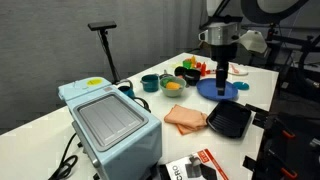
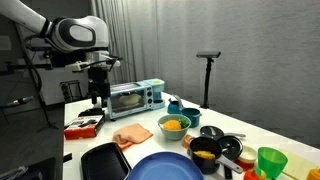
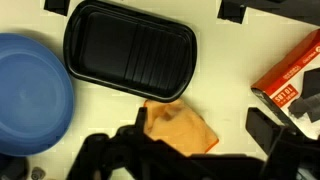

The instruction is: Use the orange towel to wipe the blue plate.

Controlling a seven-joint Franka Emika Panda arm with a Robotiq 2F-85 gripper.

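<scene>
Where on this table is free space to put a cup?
The table is bare between the black tray and the red box, and past the toaster oven, away from the blue plate. Around the bowls near that plate it is crowded.

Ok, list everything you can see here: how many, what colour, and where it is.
towel: one, pale orange, beside the tray
plate: one, blue, beside the tray
tray: one, black, mid-table
oven: one, light blue, table end
bowl: one, teal, orange contents, mid-table
teal cup: at least one, by the bowl
green cup: one, near the pans
pans: at least two, black, one with yellow contents, near the plate
box: one, red, near the oven
stand: one, black, behind the table
table: one, white, under everything
gripper: one, black, open and empty, above the table
</scene>
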